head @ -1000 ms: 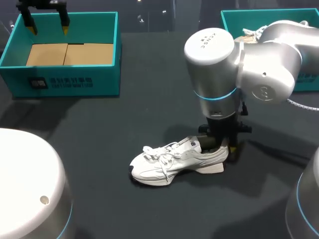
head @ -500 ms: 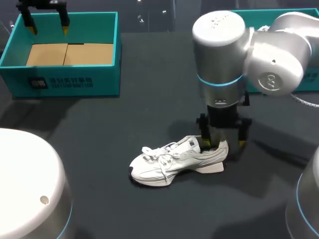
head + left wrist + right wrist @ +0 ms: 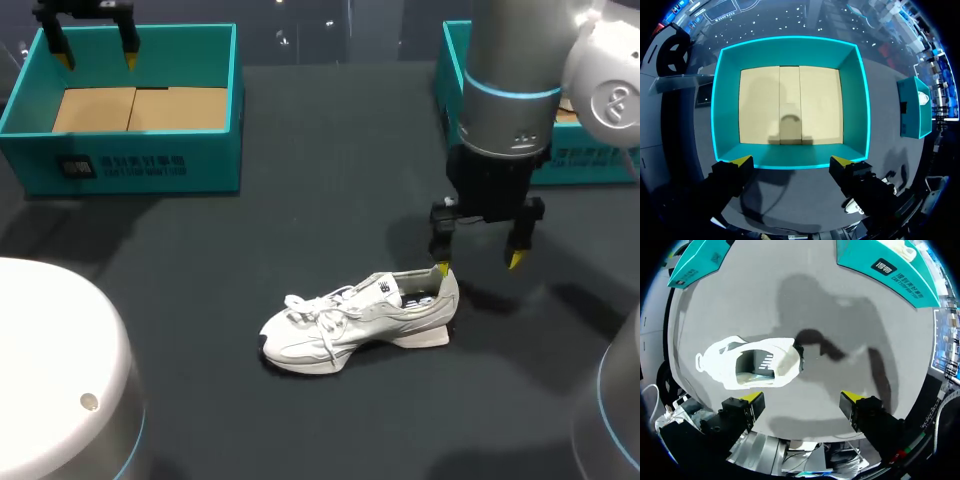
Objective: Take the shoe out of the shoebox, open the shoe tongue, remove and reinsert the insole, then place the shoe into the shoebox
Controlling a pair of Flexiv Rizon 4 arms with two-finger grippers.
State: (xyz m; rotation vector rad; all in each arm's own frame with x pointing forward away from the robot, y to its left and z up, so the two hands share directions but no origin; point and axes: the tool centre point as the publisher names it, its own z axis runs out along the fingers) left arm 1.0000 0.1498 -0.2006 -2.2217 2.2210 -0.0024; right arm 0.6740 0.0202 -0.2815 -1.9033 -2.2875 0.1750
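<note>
Shoe (image 3: 355, 322) on its sole on table (image 3: 300, 230), lower centre of head view, toe pointing left. Right gripper (image 3: 478, 264) wide, empty, near heel. Left gripper (image 3: 97, 60) wide, empty, over shoebox (image 3: 130, 165), upper left.

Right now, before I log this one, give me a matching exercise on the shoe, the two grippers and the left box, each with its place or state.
Things:
1. shoe
2. left gripper
3. right gripper
4. left box

Places or states:
A. open, close by the shoe's heel
B. upright on the table, out of any box
C. nothing in it but its cardboard floor
D. open, over the left box

Pairs: 1-B, 2-D, 3-A, 4-C
</note>
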